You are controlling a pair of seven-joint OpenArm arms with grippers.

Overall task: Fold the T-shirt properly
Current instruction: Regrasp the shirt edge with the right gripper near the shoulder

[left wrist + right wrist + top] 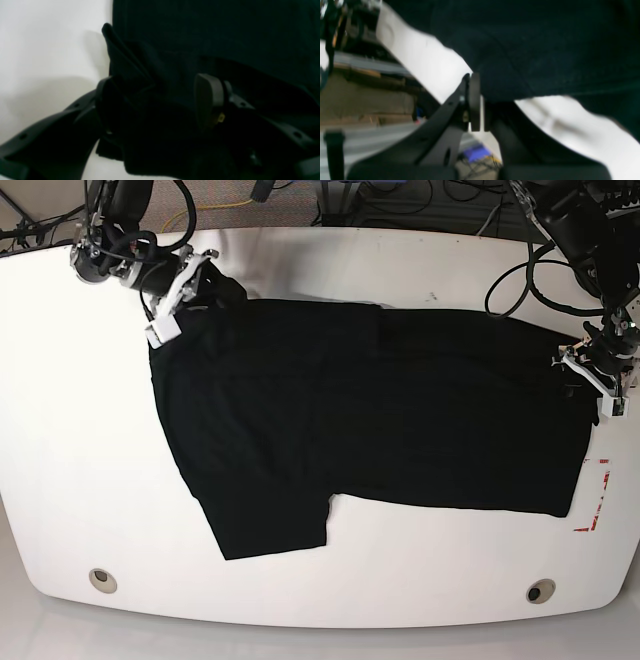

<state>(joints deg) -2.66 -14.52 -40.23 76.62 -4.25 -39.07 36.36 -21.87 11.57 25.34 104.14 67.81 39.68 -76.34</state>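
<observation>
From my console, nearest the lens in the right wrist view, the right end effector (478,100) sat clenched, its pads pressed flat together at the very hem of the T-shirt (532,50), and I judged it had only a thin bite of cloth, if any; I could not be sure fabric actually ran between the pads. If it had nipped just the edge, a lift could let the hem slip free and leave that corner behind on the counter (430,62). In the left wrist view the left end effector (152,100) stood released, its two fingers wide apart with a bunched ridge of black fabric rising between them, so nothing was held on that side. My worry was that one side pulling while the other merely straddled cloth would drag the shirt askew rather than fold it. Farther off, in the base view, the T-shirt (370,410) lay spread across the white counter (60,440), one sleeve sticking out toward the front edge, the right end effector (185,285) at its far left corner and the left end effector (590,365) at its right edge, near red tape marks (595,500). The garment looked rumpled along that right edge, and I thought a grab there might catch both layers.
</observation>
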